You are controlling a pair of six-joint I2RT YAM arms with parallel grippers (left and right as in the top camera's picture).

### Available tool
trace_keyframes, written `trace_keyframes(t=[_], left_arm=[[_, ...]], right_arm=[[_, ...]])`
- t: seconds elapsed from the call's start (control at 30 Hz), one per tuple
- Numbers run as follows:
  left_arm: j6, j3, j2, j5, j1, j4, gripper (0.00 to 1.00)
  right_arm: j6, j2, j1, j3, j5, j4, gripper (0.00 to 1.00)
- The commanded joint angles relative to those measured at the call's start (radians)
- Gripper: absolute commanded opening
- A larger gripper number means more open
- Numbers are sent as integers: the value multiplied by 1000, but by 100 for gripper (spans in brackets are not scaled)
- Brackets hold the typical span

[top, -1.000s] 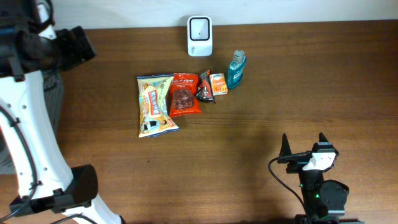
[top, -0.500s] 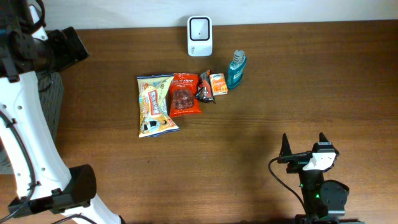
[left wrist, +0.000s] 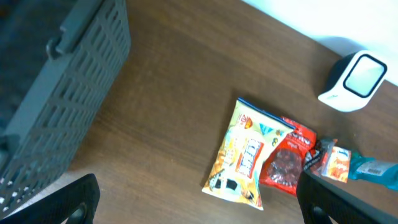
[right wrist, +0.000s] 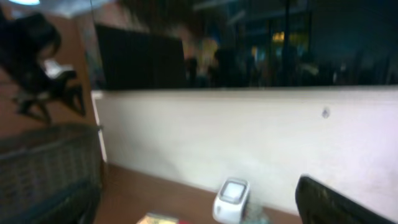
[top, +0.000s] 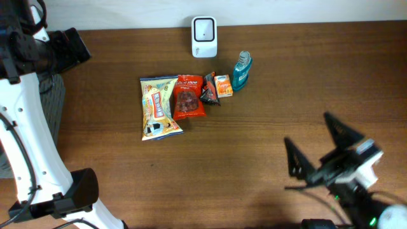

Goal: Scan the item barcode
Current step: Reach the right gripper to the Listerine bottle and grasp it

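Stage: pre-grasp, nothing picked up yet. Right gripper hangs over bare table, jaws spread wide and empty. Its wrist view is blurred and tilted up at the wall. Left gripper is also spread wide and empty, held high, with grey basket off to one side of it.

Ahead of both pairs of jaws, and well apart from either, runs a row of five items: yellow snack bag, red pouch, dark packet, orange box, blue bottle. Each is touching or just beside its neighbour.

Beyond the row stands scanner, upright.

Judgement: the next move needs one item chosen and the jaws lowered around it, clear of its neighbours. Its barcode then has to be turned toward the scanner window. No barcode is visible from these views.
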Motion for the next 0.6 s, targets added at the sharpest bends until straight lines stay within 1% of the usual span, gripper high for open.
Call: trace_keyframes(t=[0.0,0.03,0.07,0.1,0.17,0.23,0.27,0.33,0.37,0.43,0.47,0.5,0.57], left_arm=[[11,0,-3,-10,3,0,99],[11,0,-3,-10,3,0,99],[11,0,-3,-10,3,0,99],[11,0,-3,-10,3,0,99],[11,0,-3,-10,3,0,99],[11,0,-3,-10,3,-1,99],[11,0,-3,-10,3,0,99],[11,0,-3,-10,3,0,99],[11,0,-3,-10,3,0,99],[11,0,-3,-10,3,-1,99],[11,0,-3,-10,3,0,99],[11,0,-3,-10,3,0,99],[11,0,-3,-10,3,0,99]], right_arm=[[-225,321,5,357,17,-363,99],[-267,456,5,502,16,-551,98],[-267,574,5,625,9,-704,98],[-262,677,5,722,-8,-808,98],[-263,857,5,844,-98,-921,98],[-264,1007,13,848,-153,-916,98],[-264,1089,29,848,-113,-911,98],[-263,1196,61,848,-27,-869,98],[-262,1233,72,851,-20,-843,99],[-209,1315,114,855,6,-712,99],[-198,1337,140,855,60,-652,99],[-143,1349,159,855,126,-610,99],[61,1367,208,855,266,-489,99]])
